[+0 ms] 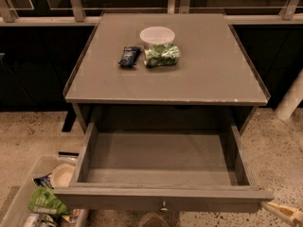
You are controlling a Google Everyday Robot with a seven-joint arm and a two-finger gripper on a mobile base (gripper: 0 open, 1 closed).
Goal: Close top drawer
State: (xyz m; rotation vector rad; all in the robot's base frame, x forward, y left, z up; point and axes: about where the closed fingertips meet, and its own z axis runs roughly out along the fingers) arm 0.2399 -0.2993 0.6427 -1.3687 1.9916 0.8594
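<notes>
One top drawer (163,198) stands pulled far out beneath the table (208,74), front panel nearest the camera. A plastic bin (22,193) sits just beside its left corner. The gripper (284,213) lies low right, near the panel's right end; whether it is clenched or released cannot be told.
</notes>
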